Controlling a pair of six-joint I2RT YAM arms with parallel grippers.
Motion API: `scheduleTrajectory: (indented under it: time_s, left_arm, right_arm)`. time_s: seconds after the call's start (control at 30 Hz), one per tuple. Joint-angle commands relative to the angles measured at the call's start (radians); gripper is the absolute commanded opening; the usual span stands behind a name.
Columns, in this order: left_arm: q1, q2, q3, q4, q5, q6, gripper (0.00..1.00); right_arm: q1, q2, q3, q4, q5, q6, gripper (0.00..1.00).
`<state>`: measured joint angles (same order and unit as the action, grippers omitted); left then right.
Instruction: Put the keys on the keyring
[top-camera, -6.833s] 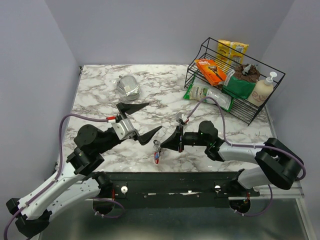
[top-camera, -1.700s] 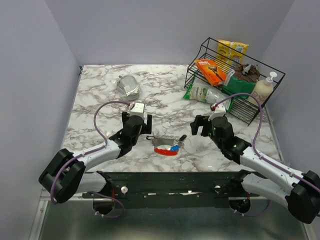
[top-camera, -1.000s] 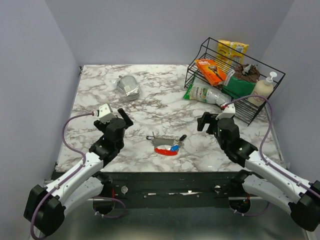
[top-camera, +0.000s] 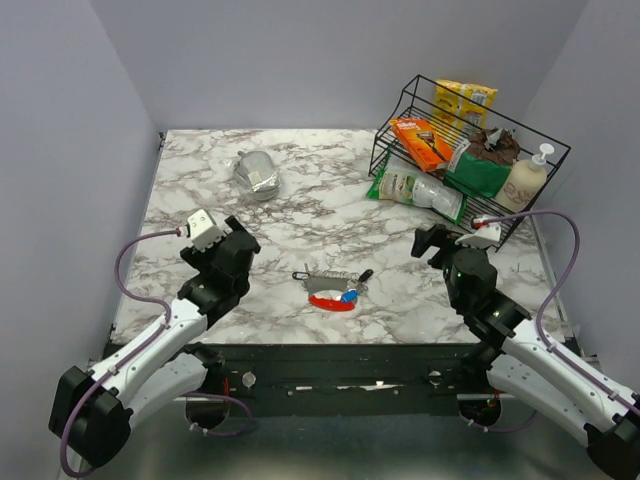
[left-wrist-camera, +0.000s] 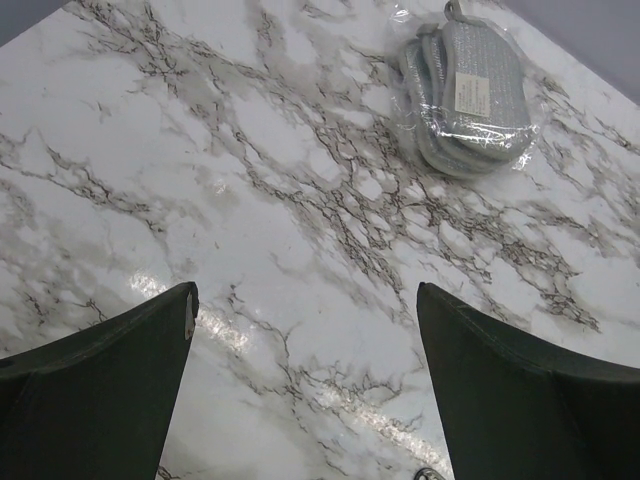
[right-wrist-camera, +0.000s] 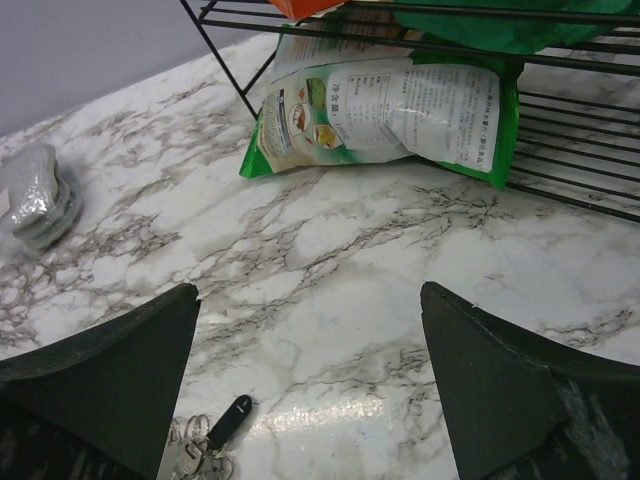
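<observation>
The keyring (top-camera: 330, 301) lies flat at the table's front middle: a curved red tag, a small blue tag (top-camera: 348, 296) and a silver chain (top-camera: 335, 276). One black-headed key (top-camera: 366, 274) sits at the chain's right end, and another dark piece (top-camera: 301, 275) at its left end. In the right wrist view the black key (right-wrist-camera: 229, 421) rests against the silver rings (right-wrist-camera: 195, 455). My left gripper (top-camera: 240, 235) (left-wrist-camera: 306, 290) stands open and empty, well left of the keyring. My right gripper (top-camera: 430, 240) (right-wrist-camera: 308, 290) is open and empty to its right.
A wrapped pack of grey sponges (top-camera: 256, 173) (left-wrist-camera: 470, 90) lies at the back left. A black wire rack (top-camera: 480, 215) (right-wrist-camera: 560, 170) holding snack boxes and a soap bottle stands back right, with a green bag (top-camera: 415, 188) (right-wrist-camera: 400, 110) at its foot.
Both arms have drawn back from the keyring, the right one further right and toward the back. The keyring, earlier between the grippers at the front edge, lies still and stretched out.
</observation>
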<state>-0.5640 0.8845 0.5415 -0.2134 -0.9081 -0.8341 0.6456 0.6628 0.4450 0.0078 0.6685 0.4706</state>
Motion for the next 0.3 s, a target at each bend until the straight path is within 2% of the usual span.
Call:
scheduleTrajectory:
  time_s: [0.0, 0.27]
  left_arm:
    - [0.004, -0.045, -0.041, 0.066, -0.038, 0.009, 0.99]
    - [0.004, -0.07, -0.034, 0.111, -0.009, 0.047, 0.99]
  right_arm:
    - [-0.006, -0.006, 0.021, 0.029, 0.036, -0.003, 1.0]
    - [-0.006, -0.057, 0.003, 0.055, 0.005, -0.015, 1.0]
